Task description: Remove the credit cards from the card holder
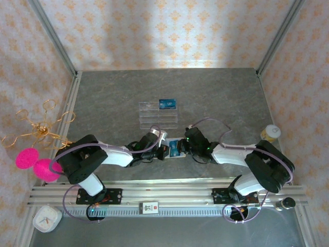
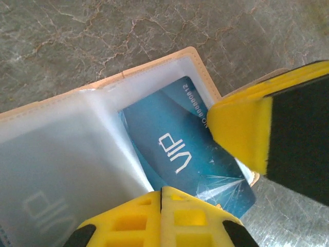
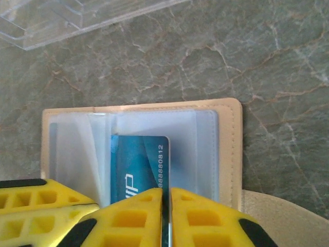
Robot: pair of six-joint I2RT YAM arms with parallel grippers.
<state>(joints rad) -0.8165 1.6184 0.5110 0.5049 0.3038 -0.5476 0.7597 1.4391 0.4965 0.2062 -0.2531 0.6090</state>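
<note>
From above, the card holder [image 1: 175,150] lies open on the grey worktop [image 1: 113,98] between the left claw [image 1: 165,151] and right claw [image 1: 184,147]; one blue credit card [image 1: 167,103] sits in a clear tray [image 1: 154,121] behind. The left wrist view has the left claw [image 2: 161,218] closed tight at the holder's near edge beside a pocketed card [image 2: 175,149] printed "VIP", with another faint "VIP" under a frosted sleeve [image 2: 51,170]. The right wrist view has the right claw [image 3: 165,218] pinched nearly closed at that card, digits ending 812; whether it grips I cannot tell.

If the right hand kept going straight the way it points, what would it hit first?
Most likely the blue VIP card in the open card holder, right ahead of the right hand; depth is hard to judge.
</note>
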